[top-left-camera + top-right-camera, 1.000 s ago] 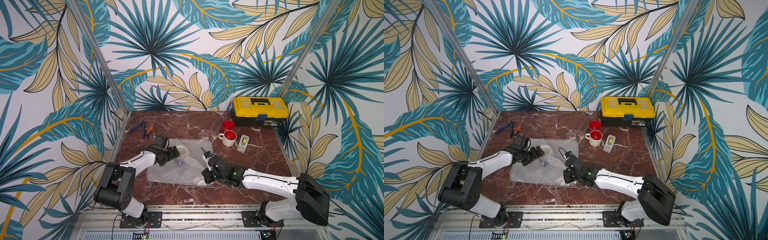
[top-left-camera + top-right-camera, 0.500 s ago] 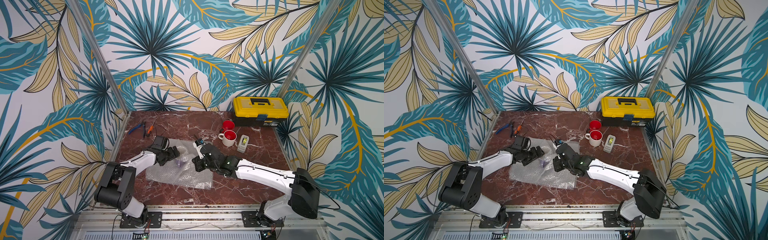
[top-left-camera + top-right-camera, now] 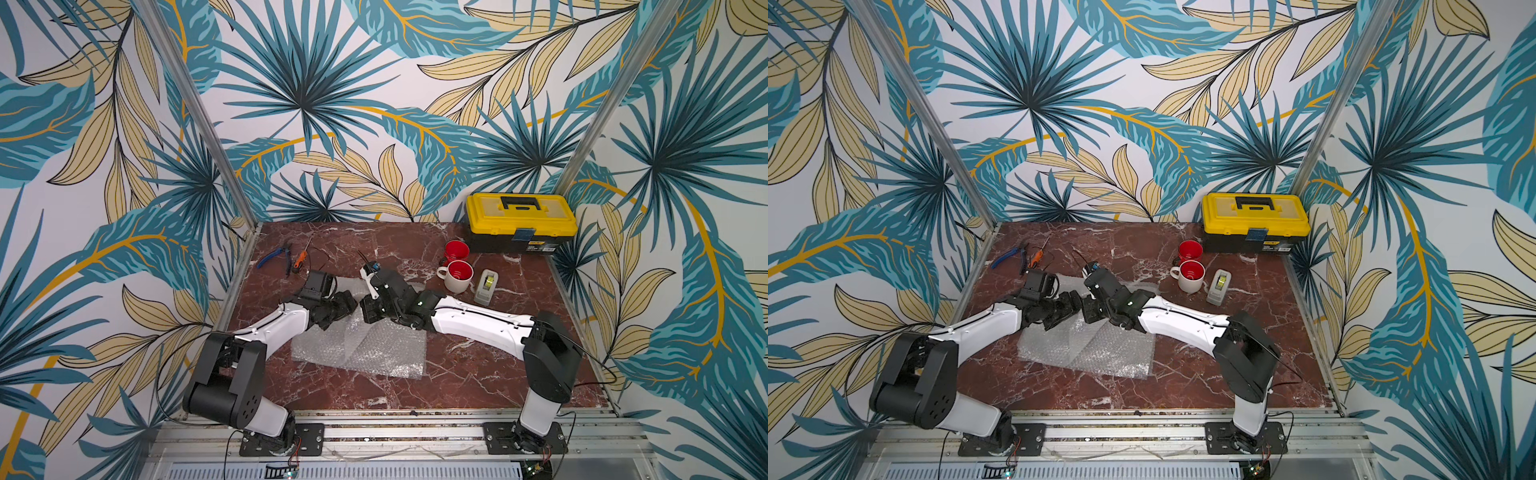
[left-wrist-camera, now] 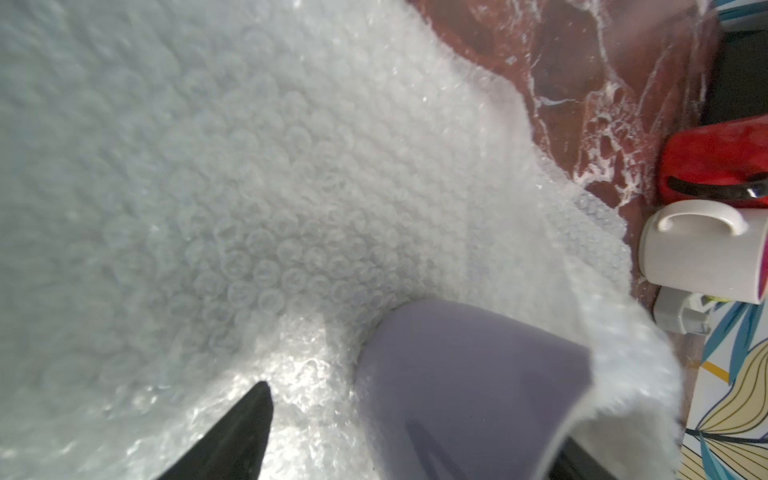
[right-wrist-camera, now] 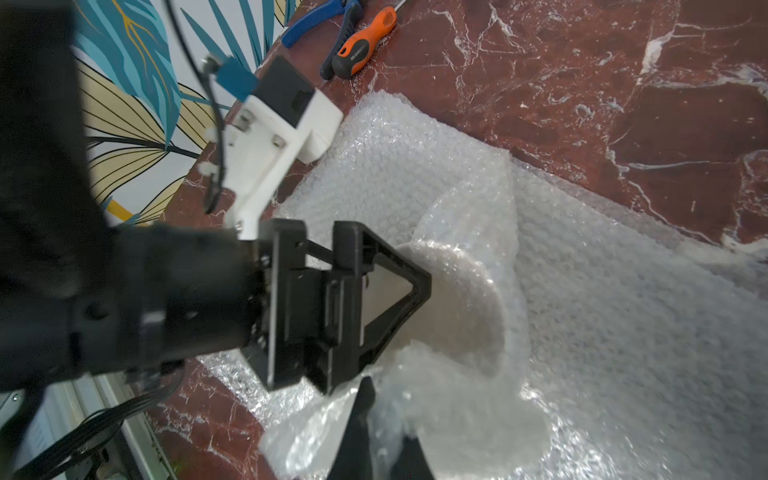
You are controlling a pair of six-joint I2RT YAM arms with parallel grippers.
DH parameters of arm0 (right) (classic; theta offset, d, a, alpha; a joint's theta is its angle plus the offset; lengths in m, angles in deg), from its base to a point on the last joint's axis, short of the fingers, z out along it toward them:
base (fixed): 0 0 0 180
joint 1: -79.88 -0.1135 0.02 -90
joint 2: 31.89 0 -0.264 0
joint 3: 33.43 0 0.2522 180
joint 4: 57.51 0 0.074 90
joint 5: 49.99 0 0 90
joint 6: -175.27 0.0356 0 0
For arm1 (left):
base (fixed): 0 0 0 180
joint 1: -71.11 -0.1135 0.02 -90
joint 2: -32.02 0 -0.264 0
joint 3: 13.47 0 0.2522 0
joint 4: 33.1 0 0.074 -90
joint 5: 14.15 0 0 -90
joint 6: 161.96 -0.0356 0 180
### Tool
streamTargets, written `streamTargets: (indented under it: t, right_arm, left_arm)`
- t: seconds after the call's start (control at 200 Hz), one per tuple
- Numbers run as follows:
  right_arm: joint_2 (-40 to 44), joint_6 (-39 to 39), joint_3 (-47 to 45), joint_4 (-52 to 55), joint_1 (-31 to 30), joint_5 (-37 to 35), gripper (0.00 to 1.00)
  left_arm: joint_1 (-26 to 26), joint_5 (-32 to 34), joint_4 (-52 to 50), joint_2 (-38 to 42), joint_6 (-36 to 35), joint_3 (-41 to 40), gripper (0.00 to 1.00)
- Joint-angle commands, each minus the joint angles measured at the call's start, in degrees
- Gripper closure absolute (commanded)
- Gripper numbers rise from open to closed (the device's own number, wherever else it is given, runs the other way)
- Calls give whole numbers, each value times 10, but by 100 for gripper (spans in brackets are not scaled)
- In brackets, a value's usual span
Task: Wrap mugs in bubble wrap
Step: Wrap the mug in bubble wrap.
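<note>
Bubble wrap fills most of the left wrist view: the lavender mug (image 4: 469,374) rests on the bubble wrap (image 3: 374,353), and a flap of the same sheet is drawn up over its rim end. My left gripper (image 3: 347,306) stands wide open astride the mug. One black finger (image 4: 245,428) sits clear of the mug's wall with wrap showing between them. The other finger is mostly hidden behind the mug, so I cannot tell whether it touches.

My right gripper (image 3: 368,312) faces the left one from the opposite side, nearly tip to tip in both top views. Its jaws are closed, and in the right wrist view they pinch a raised edge of the bubble wrap, with that flap up against the mug. Through the plastic there, I see the mug only as a pale rounded shape.

The sheet lies roughly in the middle of the red marble table (image 3: 478,374), flat at the near side and creased into a fold where it rises to the grippers. In both top views the arms cover the lavender mug itself.

Two more mugs stand upright toward the back right: the red mug (image 3: 456,250) and, just in front of it, the white mug (image 3: 457,277) with a red inside. I can't tell whether they touch. A grey tape dispenser (image 3: 486,286) sits just to the right of the white mug, and the yellow toolbox (image 3: 521,222) stands against the back wall behind them. Blue-handled pliers (image 3: 272,258) and an orange screwdriver (image 3: 299,261) lie at the back left, apart from the sheet.
</note>
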Motion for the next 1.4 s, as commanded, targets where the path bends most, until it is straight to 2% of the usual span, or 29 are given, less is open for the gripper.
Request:
streamTargets:
  t: [0.0,0.215,0.325,0.486,0.691,1.076,1.147,1.227,1.322,1.397]
  right_arm:
    - [-26,15,21,32,10,28,93]
    - [-82,26,71,74,21,64,92]
    - [-106,35,92,93,25,70,92]
    - [-129,53,112,108,32,80,92]
    - [-142,63,128,118,37,102,90]
    - [-126,61,133,115,41,129,88]
    - [-110,56,128,109,42,131,84]
    - [-78,43,110,97,43,115,74]
    - [-34,28,79,89,44,75,60]
    - [-7,15,57,93,45,29,56]
  left_arm:
    - [-2,12,-6,49,-1,-15,18]
    - [-4,44,-37,125,-6,-33,17]
    - [-3,26,-32,159,-16,-56,11]
    - [-3,-18,-6,189,-33,-97,11]
    - [-3,-26,3,170,-38,-104,11]
    - [-3,11,3,88,-26,-75,12]
    - [-3,16,3,80,-21,-72,12]
    - [-3,15,3,72,-17,-69,12]
    - [-3,15,3,68,-17,-67,12]
    - [-3,14,3,67,-17,-66,12]
